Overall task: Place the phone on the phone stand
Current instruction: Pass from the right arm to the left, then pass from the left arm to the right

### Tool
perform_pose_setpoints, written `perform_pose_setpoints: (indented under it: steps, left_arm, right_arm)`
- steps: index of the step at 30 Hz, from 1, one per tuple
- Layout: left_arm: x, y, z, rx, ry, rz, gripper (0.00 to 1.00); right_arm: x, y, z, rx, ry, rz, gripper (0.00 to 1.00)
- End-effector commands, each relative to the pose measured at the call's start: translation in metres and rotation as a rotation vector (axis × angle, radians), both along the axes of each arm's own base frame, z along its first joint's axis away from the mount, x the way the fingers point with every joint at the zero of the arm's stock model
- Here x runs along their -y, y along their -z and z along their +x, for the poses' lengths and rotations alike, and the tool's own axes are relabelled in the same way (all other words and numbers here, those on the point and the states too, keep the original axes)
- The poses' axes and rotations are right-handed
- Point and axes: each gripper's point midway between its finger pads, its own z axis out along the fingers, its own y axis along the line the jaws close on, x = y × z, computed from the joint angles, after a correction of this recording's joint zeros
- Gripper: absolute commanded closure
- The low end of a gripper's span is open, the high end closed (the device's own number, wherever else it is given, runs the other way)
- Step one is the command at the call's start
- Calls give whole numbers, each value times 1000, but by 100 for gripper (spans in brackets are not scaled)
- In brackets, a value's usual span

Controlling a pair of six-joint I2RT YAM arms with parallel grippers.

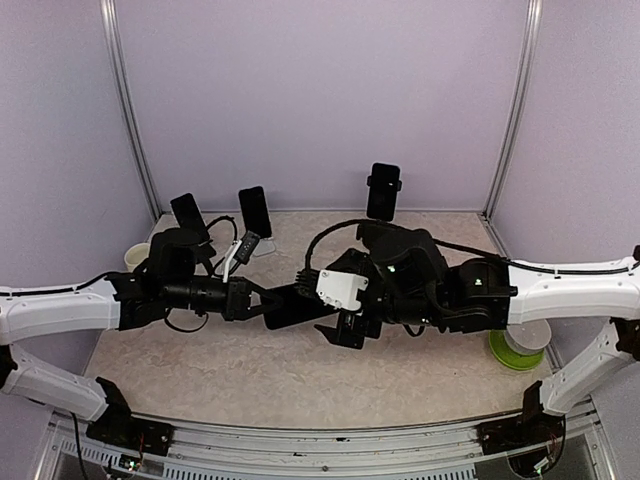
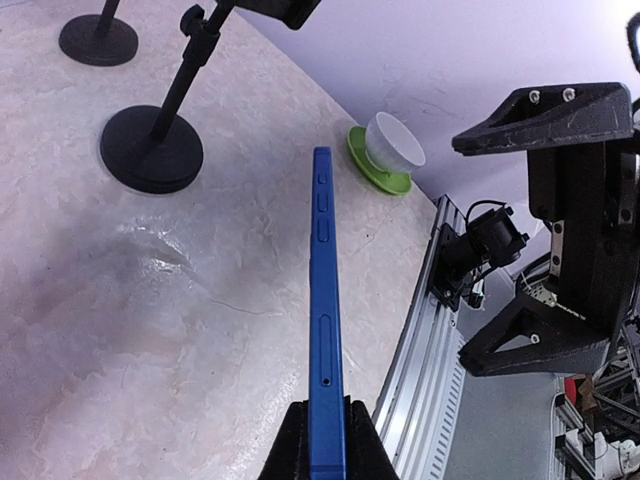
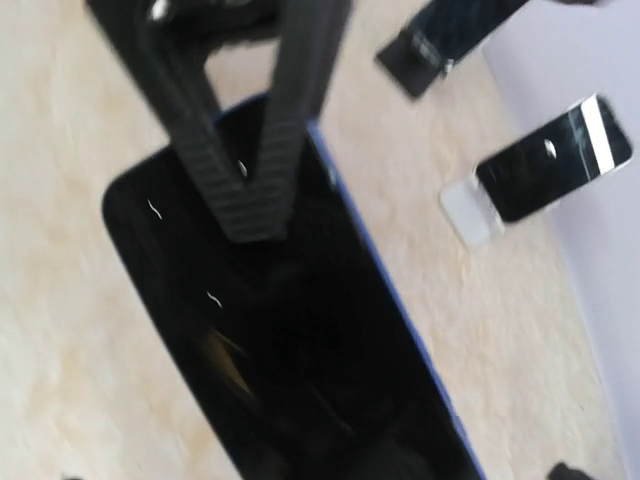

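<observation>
Blue phone (image 2: 323,300) sits pinched by one end in the left gripper (image 2: 325,442), its length free for placing, while the right gripper (image 2: 465,252) gapes empty.

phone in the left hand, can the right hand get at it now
Probably yes: the right hand is open beside the phone, whose free end juts from the shut left hand, nothing between.

Marbled table (image 1: 250,370): phone stands (image 2: 152,150), green saucer (image 1: 512,356), cup (image 1: 136,256)
</observation>
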Motion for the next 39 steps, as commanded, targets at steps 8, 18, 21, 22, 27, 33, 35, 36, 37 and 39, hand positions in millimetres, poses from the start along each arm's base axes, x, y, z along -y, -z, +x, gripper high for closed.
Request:
perform_pose_setpoints:
  steps: [8, 18, 21, 22, 27, 33, 35, 36, 37, 39]
  left_arm:
    - [-17, -67, -9, 244, -54, -182, 100]
    - [-24, -93, -24, 332, -39, -267, 100]
    - [-28, -105, -30, 379, -35, -313, 100]
    - [-29, -108, -31, 394, -43, -327, 100]
    - [-41, -123, -37, 461, -83, -391, 100]
    - [-48, -133, -50, 525, -93, -463, 100]
    - [-49, -135, -52, 541, -101, -471, 100]
    - [-49, -136, -53, 549, -105, -476, 100]
    - [-49, -137, -54, 555, -107, -482, 100]
    - [-49, -138, -55, 564, -110, -491, 100]
  right_arm:
    - [35, -105, 2, -175, -50, 586, 0]
    - [59, -125, 17, -294, -36, 793, 0]
    - [64, -130, 19, -359, -63, 880, 0]
    - [65, -131, 19, -375, -76, 905, 0]
    - [63, -129, 17, -464, -140, 994, 1]
    - [58, -127, 12, -542, -218, 1076, 3]
    - [58, -129, 11, -583, -239, 1111, 4]
    - [57, -130, 10, -594, -252, 1123, 4]
    - [56, -130, 10, -610, -262, 1132, 5]
    - [54, -134, 8, -624, -291, 1153, 6]
